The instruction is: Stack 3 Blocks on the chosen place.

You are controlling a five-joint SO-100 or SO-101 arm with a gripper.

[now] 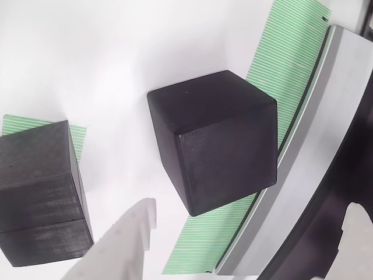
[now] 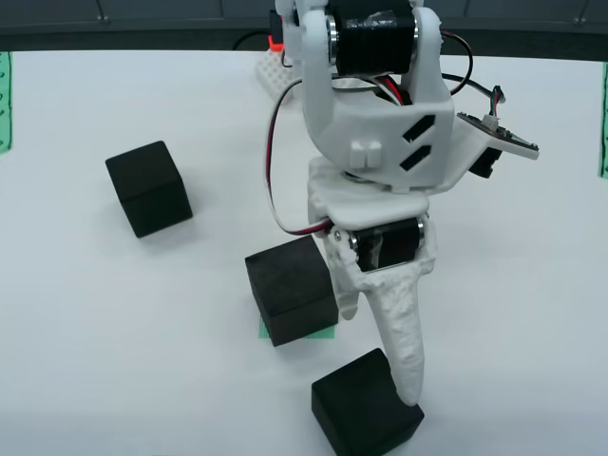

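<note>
Four black blocks, two of them stacked, are on the white table in the view from above. Two stacked blocks sit on the chosen place (image 2: 325,332), a green striped patch that peeks out beneath them. Another block (image 2: 147,187) stands far left, and a fourth (image 2: 366,407) is at the bottom. My white gripper (image 2: 380,356) hangs between the patch blocks and the bottom block, its jaws apart and holding nothing; the long finger's tip reaches the bottom block's right edge. The view that rides on the gripper has two fingers (image 1: 125,242), the patch blocks (image 1: 41,192) on the chosen place (image 1: 23,123), and a block (image 1: 213,151) ahead.
In the gripper-mounted view, a long green striped strip (image 1: 280,70) with a grey rail (image 1: 326,116) and a black panel (image 1: 349,192) runs just behind the middle block. Green strips (image 2: 5,100) edge the table's sides in the view from above. Cables (image 2: 275,142) trail from the arm.
</note>
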